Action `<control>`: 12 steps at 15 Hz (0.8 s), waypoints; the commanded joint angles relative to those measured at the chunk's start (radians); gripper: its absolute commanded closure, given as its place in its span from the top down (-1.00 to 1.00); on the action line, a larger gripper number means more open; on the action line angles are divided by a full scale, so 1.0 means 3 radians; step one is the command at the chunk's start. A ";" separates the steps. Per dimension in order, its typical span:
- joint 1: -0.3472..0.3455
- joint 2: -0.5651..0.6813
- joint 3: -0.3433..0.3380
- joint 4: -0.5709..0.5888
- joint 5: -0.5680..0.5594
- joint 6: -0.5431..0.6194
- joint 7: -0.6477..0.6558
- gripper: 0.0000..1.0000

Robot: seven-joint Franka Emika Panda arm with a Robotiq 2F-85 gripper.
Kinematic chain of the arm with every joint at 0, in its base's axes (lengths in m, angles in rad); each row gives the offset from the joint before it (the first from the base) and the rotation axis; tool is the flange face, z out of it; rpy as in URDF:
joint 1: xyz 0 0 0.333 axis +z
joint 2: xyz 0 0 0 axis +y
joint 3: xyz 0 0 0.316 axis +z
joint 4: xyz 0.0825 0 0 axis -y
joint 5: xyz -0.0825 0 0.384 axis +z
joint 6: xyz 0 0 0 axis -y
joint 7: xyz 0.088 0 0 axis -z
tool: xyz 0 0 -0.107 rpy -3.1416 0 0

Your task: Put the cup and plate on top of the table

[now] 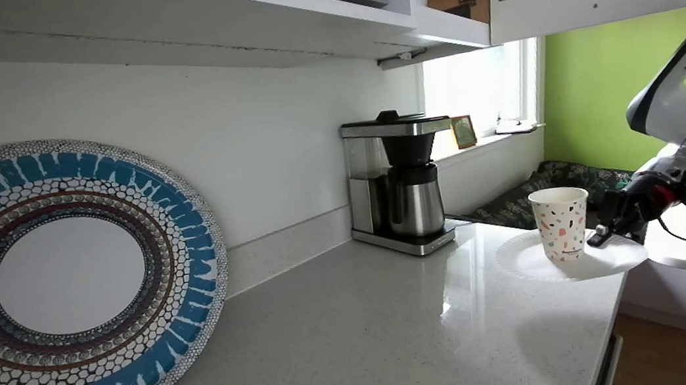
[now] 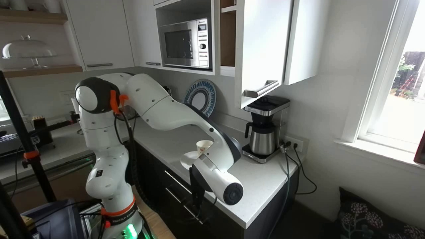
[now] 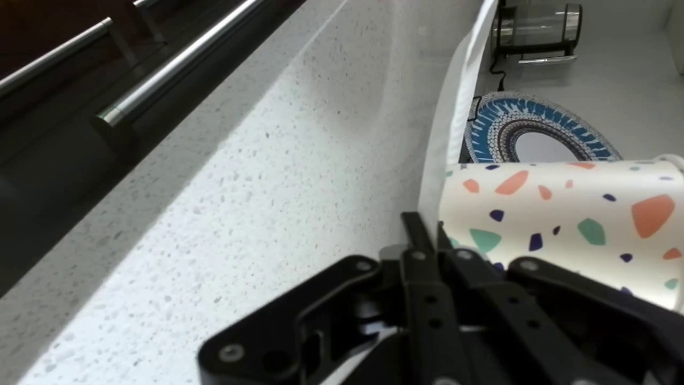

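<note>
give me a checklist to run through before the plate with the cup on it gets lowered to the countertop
1. Is the tool shut on the plate? Ok, at its edge.
2. Is the cup upright on the plate? Ok.
3. Is the plate down on the countertop? Not ok, held above it.
4. Is the whole plate over the countertop? Cannot tell.
5. Is the coffee maker apart from the plate? Ok.

in an exterior view | cup (image 2: 202,147), plate (image 2: 188,160) | partly behind arm (image 2: 166,109)
</note>
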 commanded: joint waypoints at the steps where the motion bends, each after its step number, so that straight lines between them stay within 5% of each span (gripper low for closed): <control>1: -0.0019 0.0111 0.0024 0.0023 0.0007 0.0057 -0.0147 -1.00; 12: -0.0009 0.0366 0.0100 0.0041 0.0089 0.0154 -0.0396 -1.00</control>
